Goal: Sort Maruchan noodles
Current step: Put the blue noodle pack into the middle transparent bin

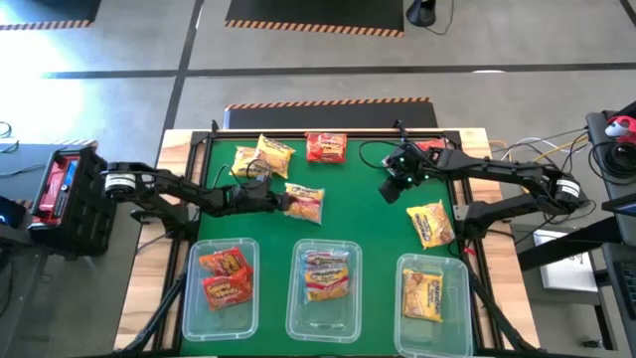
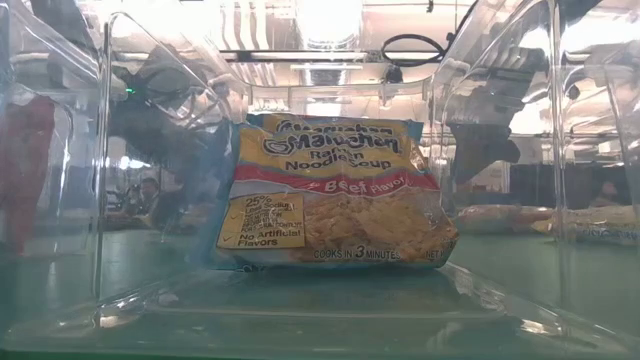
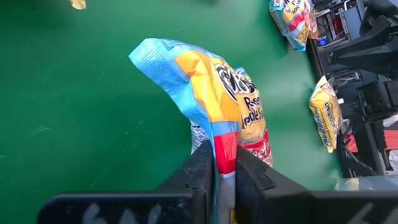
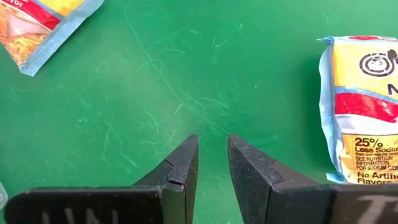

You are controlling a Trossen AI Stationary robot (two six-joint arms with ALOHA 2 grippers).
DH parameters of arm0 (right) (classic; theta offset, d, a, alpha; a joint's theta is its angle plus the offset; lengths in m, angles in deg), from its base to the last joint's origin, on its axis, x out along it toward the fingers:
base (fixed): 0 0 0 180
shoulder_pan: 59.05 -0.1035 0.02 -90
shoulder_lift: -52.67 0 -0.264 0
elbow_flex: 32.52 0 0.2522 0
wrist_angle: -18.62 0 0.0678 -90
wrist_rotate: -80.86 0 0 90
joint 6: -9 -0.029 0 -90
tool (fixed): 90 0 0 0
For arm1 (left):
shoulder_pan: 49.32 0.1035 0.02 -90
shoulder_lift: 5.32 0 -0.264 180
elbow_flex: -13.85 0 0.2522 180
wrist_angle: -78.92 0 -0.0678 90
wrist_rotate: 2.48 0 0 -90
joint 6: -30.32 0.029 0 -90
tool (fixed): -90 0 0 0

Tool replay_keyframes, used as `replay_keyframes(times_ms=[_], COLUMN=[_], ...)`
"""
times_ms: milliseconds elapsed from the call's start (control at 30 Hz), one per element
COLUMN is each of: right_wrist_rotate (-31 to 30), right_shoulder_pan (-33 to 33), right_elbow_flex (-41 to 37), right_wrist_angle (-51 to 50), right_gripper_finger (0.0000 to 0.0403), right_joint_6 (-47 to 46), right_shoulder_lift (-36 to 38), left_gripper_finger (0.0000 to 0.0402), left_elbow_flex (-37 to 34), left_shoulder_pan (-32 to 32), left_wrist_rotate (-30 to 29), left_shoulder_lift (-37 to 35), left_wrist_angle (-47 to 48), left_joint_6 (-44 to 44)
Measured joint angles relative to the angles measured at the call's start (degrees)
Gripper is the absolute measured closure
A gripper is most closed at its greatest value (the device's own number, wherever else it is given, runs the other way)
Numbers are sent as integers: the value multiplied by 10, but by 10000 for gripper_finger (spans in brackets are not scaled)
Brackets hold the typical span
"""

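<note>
A: Where are the loose noodle packets?

B: 6 lie on the green mat (image 1: 348, 199): 2 yellow ones (image 1: 262, 156) at the back left, a red one (image 1: 326, 147) beside them, a yellow-and-red one (image 1: 305, 202) mid-left with its edge pinched, a yellow one (image 1: 430, 223) at right, and a red one at the back right.

A: And sorted?

B: Red packets (image 1: 225, 275) fill the left tub (image 1: 189, 318), yellow-pink (image 1: 326, 274) the middle, yellow (image 1: 423, 295) the right.

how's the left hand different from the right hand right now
The left hand is shut on a yellow and pink packet, pinching its edge; the right hand holds nothing, its fingers slightly apart. The left is near the mat's middle, the right somewhat right of it. Both are over the green mat.
</note>
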Motion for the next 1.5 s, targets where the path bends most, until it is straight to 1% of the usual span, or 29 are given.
replay_keyframes(times_ms=[133, 367, 600, 900, 1033, 1167, 1300, 1400, 1500], right_wrist_rotate=[0, 0, 0, 0, 0, 0, 0, 0, 0], right_shoulder_pan=[0, 0, 0, 0, 0, 0, 0, 0, 0], right_elbow_flex=[0, 0, 0, 0, 0, 0, 0, 0, 0], right_wrist_angle=[0, 0, 0, 0, 0, 0, 0, 0, 0], right_gripper_finger=[326, 326, 326, 326, 326, 326, 326, 326, 326], right_joint_6=[0, 0, 0, 0, 0, 0, 0, 0, 0], right_shoulder_lift=[0, 0, 0, 0, 0, 0, 0, 0, 0], left_gripper_finger=[395, 398, 398, 398, 398, 398, 398, 398, 398], left_elbow_flex=[0, 0, 0, 0, 0, 0, 5, 23, 53], left_shoulder_pan=[0, 0, 0, -1, -6, -25, -62, -98, -133], left_wrist_rotate=[0, -2, 2, 66, 90, 107, 110, 108, 106], left_shoulder_lift=[0, -1, -1, -2, -2, -2, -2, -2, -2], left_wrist_angle=[-15, -90, -130, -285, -327, -369, -402, -403, -374], left_joint_6=[0, 1, 36, 131, 139, 151, 149, 145, 144])
